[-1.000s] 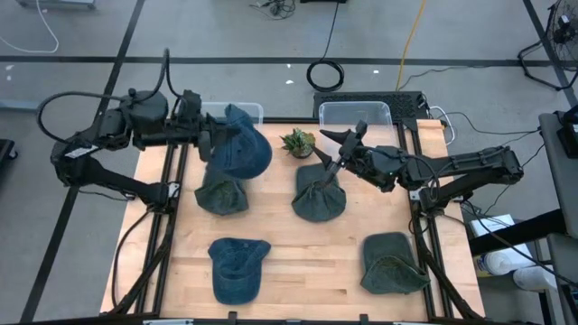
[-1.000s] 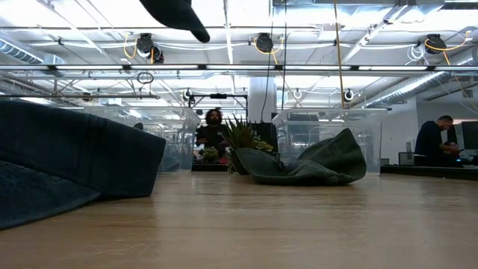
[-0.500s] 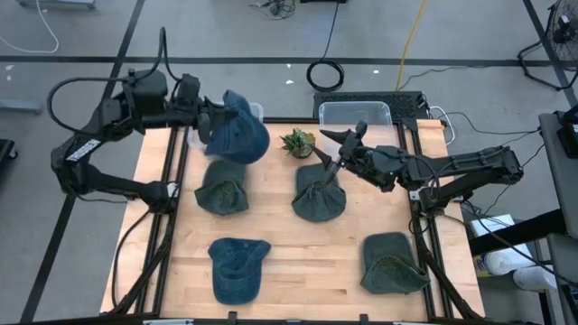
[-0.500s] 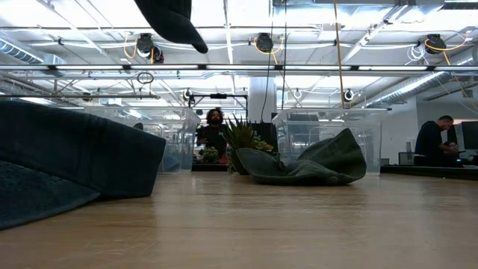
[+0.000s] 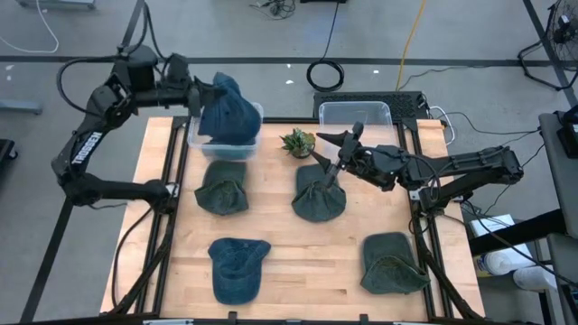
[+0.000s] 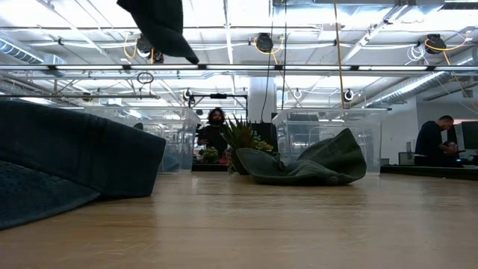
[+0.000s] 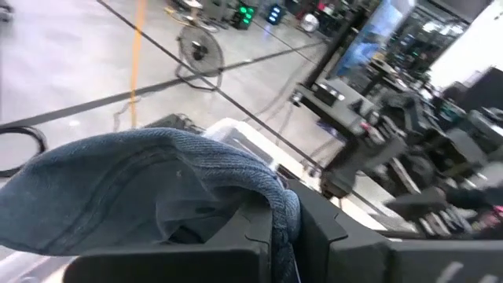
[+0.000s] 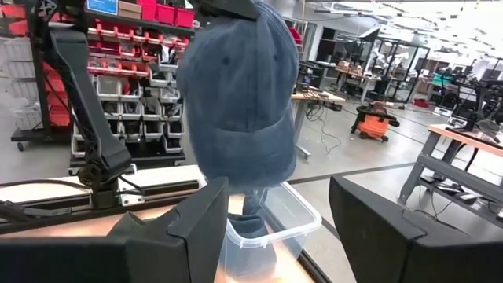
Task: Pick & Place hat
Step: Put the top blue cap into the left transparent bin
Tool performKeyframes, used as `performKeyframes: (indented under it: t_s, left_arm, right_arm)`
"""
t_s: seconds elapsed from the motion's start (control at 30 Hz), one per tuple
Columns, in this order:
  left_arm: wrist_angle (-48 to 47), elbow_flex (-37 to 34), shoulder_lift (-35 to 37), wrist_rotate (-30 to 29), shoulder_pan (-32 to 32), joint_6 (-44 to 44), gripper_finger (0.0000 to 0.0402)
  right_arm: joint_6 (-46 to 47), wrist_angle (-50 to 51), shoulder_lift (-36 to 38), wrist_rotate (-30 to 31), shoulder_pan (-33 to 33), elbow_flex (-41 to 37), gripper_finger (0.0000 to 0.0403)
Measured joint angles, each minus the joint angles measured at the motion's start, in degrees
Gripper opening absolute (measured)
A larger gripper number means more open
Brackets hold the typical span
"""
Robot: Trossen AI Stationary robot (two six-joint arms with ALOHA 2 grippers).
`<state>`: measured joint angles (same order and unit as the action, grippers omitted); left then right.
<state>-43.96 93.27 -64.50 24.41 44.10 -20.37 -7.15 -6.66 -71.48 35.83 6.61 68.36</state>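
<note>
The left gripper (image 5: 200, 96) is clenched on the blue hat (image 5: 228, 113), which hangs above the left clear bin (image 5: 255, 114). It should be centred and lowered before release. The right gripper (image 5: 330, 157), spread open, waits over a green hat (image 5: 318, 197).

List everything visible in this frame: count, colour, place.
Held cap: 1, blue, over the left bin.
Caps on table: 4; blue at front left, dark green at centre left, centre and front right.
Bins: 2, clear, back edge; left, right.
Plant: 1, green, between the bins.
Table: 1, light wood.
Cable coil: 1, black, floor behind table.
People: 2, in the room behind, low view.
Left gripper: shut on the held cap.
Right gripper: open, above the centre cap.
</note>
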Motion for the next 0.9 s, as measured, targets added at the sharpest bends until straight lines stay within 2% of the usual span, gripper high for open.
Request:
performKeyframes:
  t_s: [0.17, 0.33, 0.63, 0.9]
  left_arm:
    - [-1.43, 0.04, -0.93, 4.65, 7.32, 1.39, 0.0022]
    - [-4.87, -0.76, -3.71, 7.24, 11.66, 3.26, 0.0022]
    - [-3.08, -7.5, -4.14, 6.88, 15.75, 6.58, 0.0022]
    - [2.67, -15.78, -3.62, 6.07, 16.05, 6.95, 0.0022]
  right_arm:
    - [-2.52, 0.02, 0.0, -0.05, 0.02, 0.0, 0.0208]
    - [-2.98, 0.02, 0.0, -0.07, 0.02, 0.0, 0.0208]
    - [-3.67, 0.04, 0.0, -0.09, 0.02, 0.0, 0.0208]
    - [-4.51, 0.03, 0.0, -0.11, 0.02, 0.0, 0.0208]
